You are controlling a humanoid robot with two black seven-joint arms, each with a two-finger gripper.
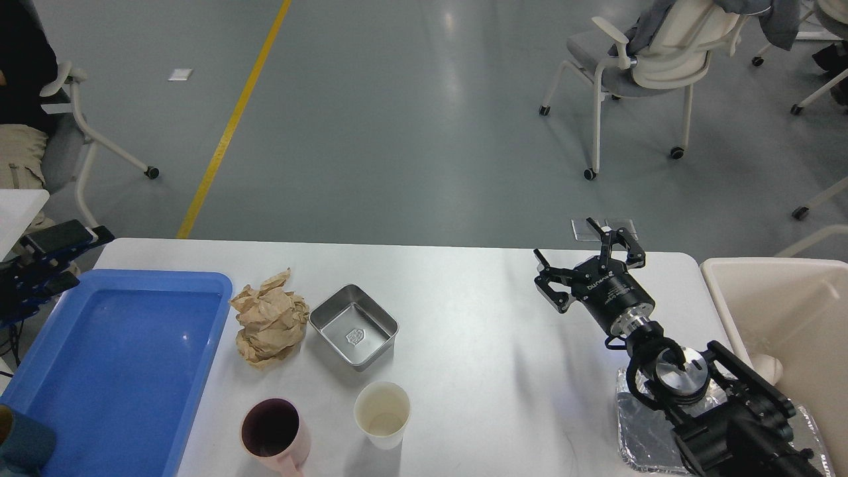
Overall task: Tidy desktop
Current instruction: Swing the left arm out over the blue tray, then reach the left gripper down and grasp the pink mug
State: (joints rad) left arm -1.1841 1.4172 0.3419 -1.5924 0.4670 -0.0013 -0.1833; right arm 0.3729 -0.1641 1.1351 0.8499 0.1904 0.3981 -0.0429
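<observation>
The white desktop (477,351) holds a crumpled brown paper ball (268,324), a square metal tin (354,326), a white paper cup (381,414) and a pink mug (273,434), all left of centre. My left gripper (65,258) is open and empty at the far left edge, off the table's corner beside the blue tray (112,358). My right gripper (584,256) is open and empty above the table's far right part, well apart from those objects.
A cream bin (788,311) stands at the right edge. A foil tray (639,434) lies under my right arm at the front right. A teal object (20,447) shows at the tray's near left corner. Office chairs stand on the floor beyond.
</observation>
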